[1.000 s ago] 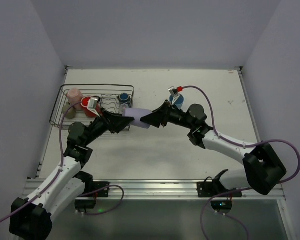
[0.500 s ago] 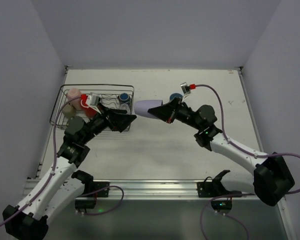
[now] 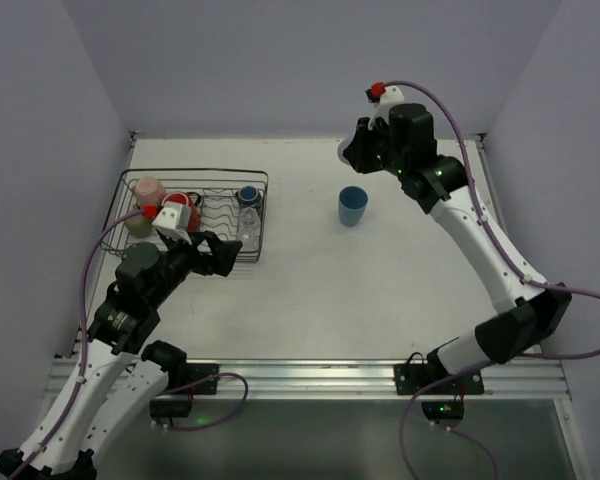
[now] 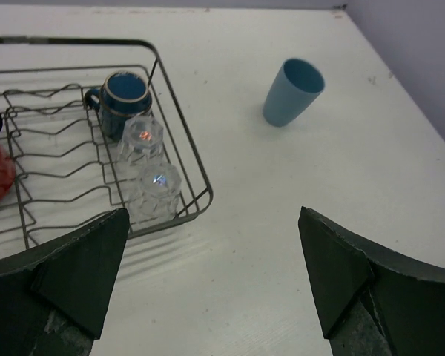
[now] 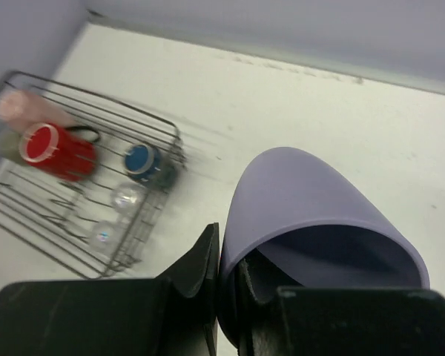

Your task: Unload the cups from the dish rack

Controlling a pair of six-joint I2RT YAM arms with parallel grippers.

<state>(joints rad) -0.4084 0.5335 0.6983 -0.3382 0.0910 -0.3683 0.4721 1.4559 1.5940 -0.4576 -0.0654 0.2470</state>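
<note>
My right gripper (image 5: 228,261) is shut on the rim of the lavender tumbler (image 5: 319,200), one finger inside and one outside. It is held high near the back wall, where the right gripper (image 3: 348,152) hides it from above. The black wire dish rack (image 3: 195,172) holds a pale pink cup (image 3: 148,188), a red mug (image 3: 178,210), an olive mug (image 3: 137,222) and a dark blue mug (image 4: 124,93). A light blue cup (image 3: 352,206) stands upright on the table. My left gripper (image 4: 211,215) is open and empty, just off the rack's near right corner.
Two clear glasses (image 4: 142,135) (image 4: 156,189) sit upside down along the rack's right side. The side walls stand close to the table's left and right edges. Bare white tabletop (image 3: 380,280) lies between the rack and the light blue cup.
The left gripper let go of the lavender tumbler, opened wide and drew back. The right gripper closed on its rim and carried it up toward the back right.
</note>
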